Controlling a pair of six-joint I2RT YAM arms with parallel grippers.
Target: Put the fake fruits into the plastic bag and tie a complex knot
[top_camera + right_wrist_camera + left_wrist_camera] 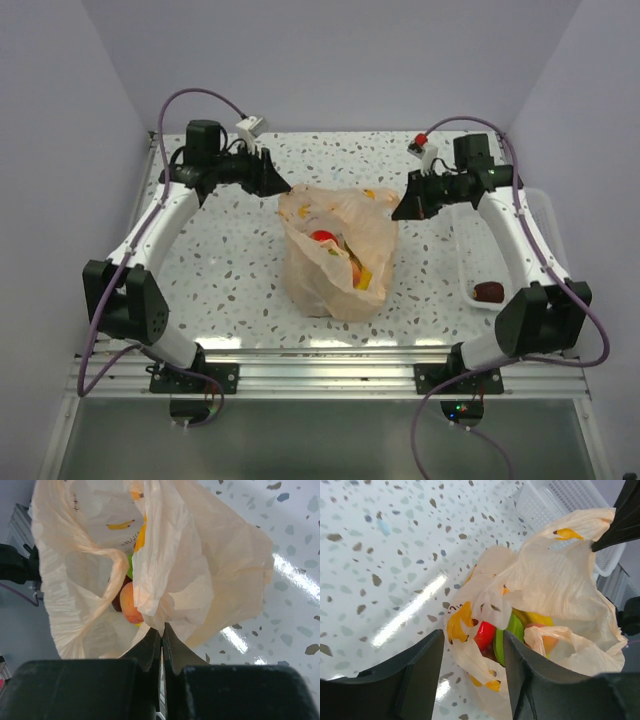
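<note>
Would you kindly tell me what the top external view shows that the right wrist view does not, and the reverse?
Only the top external view shows a dark maroon toy fruit lying in the white perforated plastic basket at the right, outside the thin translucent peach-orange plastic bag. Only the right wrist view shows, close up, the right end effector shut on the bag's edge. Both show the bag, bright toy fruits inside it, and the speckled white table.
</note>
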